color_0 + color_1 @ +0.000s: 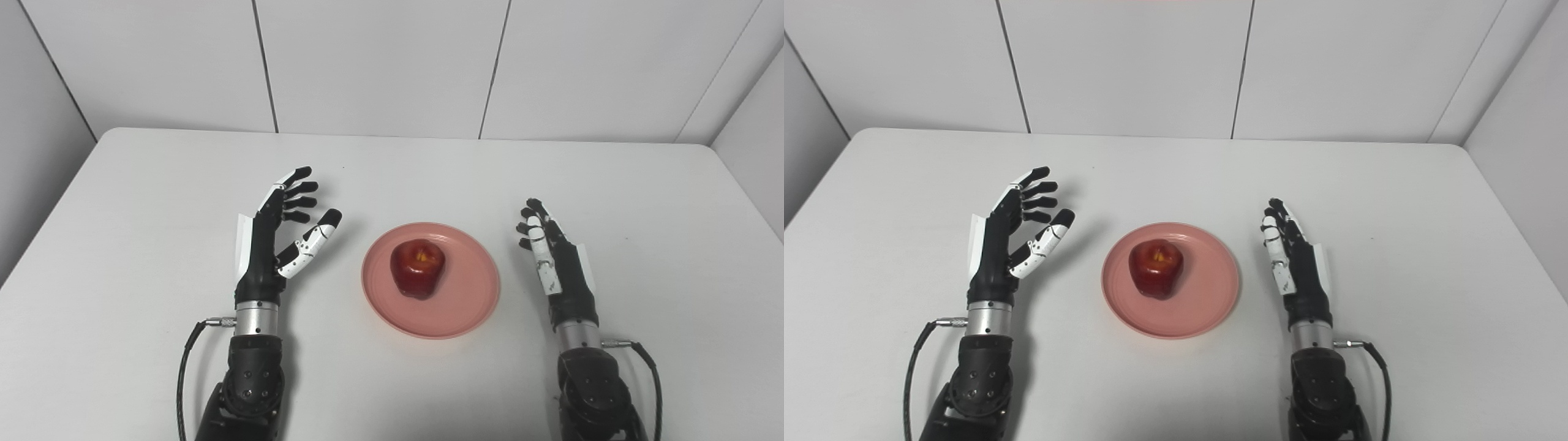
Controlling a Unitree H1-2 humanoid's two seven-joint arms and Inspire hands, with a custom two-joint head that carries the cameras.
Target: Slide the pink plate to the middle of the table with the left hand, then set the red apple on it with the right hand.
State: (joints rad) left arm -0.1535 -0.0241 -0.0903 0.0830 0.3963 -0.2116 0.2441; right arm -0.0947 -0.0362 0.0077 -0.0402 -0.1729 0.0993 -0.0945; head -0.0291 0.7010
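Pink and round, the plate (pixel 430 280) lies flat near the middle of the white table (pixel 392 171), somewhat closer to the near edge than to the far one; the red apple (pixel 418 267) sits on it, a little toward the plate's left and far side, upright, with its stem hollow turned upward and a yellowish patch showing around that hollow; no writing, brand or label can be read on the plate, the apple, the hands or the table; the left hand (pixel 278 236) stands to the left of the plate, apart from it and touching neither plate nor apple, its fingers spread and released, pointing toward the far edge, the thumb angled toward the plate, holding nothing; the right hand (pixel 551 254) stands to the right of the plate, also apart from it, edge-on to the cameras, its fingers extended together toward the far edge and loosely released, holding nothing; a black cable (pixel 184 367) loops from the left wrist down toward the near edge, and another cable (pixel 649 367) does the same at the right wrist; pale wall panels (pixel 380 61) with dark seams rise behind the far edge; nothing lies between either hand and the plate, and the rest of the tabletop around them shows only soft shadows beside the hands and under the plate's rim.
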